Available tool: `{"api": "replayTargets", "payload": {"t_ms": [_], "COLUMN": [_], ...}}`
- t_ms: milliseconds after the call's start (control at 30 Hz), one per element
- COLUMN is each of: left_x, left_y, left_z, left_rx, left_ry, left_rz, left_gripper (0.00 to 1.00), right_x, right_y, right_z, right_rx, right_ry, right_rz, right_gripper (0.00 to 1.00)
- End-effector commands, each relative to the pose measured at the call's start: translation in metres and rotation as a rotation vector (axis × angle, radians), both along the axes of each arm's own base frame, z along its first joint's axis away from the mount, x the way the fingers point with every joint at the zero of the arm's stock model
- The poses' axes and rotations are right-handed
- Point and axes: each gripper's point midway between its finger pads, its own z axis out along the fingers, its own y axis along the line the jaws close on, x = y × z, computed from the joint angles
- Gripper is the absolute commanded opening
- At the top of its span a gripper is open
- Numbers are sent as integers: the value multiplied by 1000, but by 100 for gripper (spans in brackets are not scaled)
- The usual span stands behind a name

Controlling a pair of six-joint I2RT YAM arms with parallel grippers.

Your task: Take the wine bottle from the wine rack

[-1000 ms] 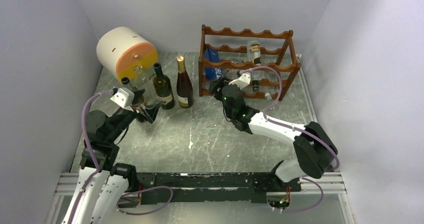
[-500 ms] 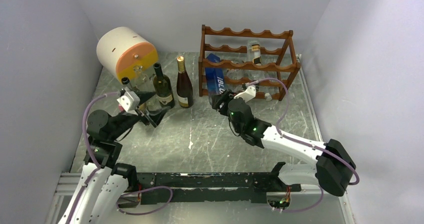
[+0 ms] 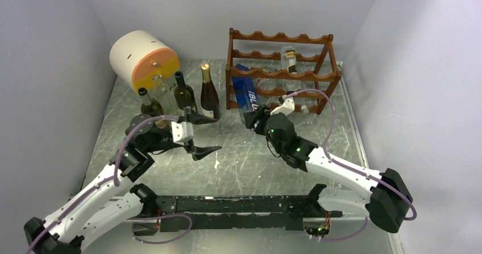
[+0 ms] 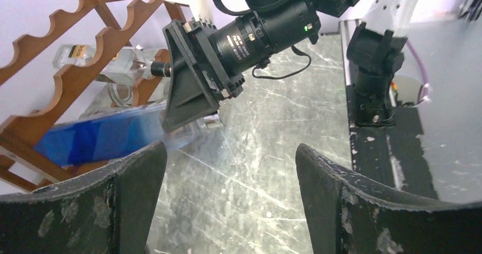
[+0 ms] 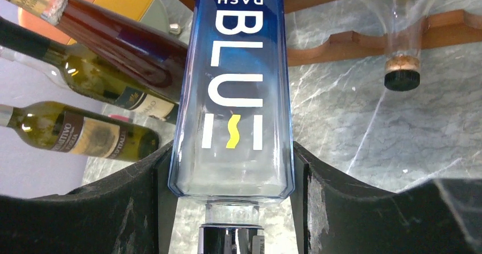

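My left tool (image 3: pixel 202 133) hangs over the desk (image 3: pixel 239 163), jaws wide apart and holding nothing. Further out, my right tool (image 5: pixel 230 174) is clamped on the shoulder of the blue bottle (image 5: pixel 232 95), with the neck end toward me. The bottle's far end lies in the left side of the wine rack (image 3: pixel 281 38), and its near end sticks out past the front rail. I judge I'm mid-extraction. Next I must pull straight back along the bottle's axis, clear of the rails and the other bottles (image 3: pixel 196 98).
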Motion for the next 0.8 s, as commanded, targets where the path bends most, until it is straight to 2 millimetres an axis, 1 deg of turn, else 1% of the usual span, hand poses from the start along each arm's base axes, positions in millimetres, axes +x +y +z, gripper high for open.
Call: {"api": "replayTargets", "payload": {"t_ms": [0,67,167,233,300,400,567,700,767], "left_x": [23,36,63,78,90,109,137,158,168], "left_y": [-9,-12,-16,-23,-34,-49,-73,-89,-94], "left_z": [-9,-11,-18,-23,-25,-31,-39,-52,-58], "left_rx": [152,215,331,410,463,526,580,648,676], "left_ry": [-192,-300,-457,-542,-602,-681,-830,-946,-1001], "left_rz": [87,124,214,242,240,236,253,260,275], "left_gripper": [87,89,92,91,90,90,92,93,97], "right_x": [-11,-12,-10,-9,-8,-7,-7,-9,-10], "right_y": [0,-2,-3,-3,-4,-5,-8,-9,-8], "right_z": [-11,-11,-2,4,6,11,19,18,15], "right_rx": [25,27,17,12,14,29,-1,17,34], "right_ry": [23,15,-5,-10,-11,-13,-7,3,21], "right_rz": [33,33,40,40,37,52,73,95,111], "right_gripper": [13,13,13,13,13,13,13,13,13]}}
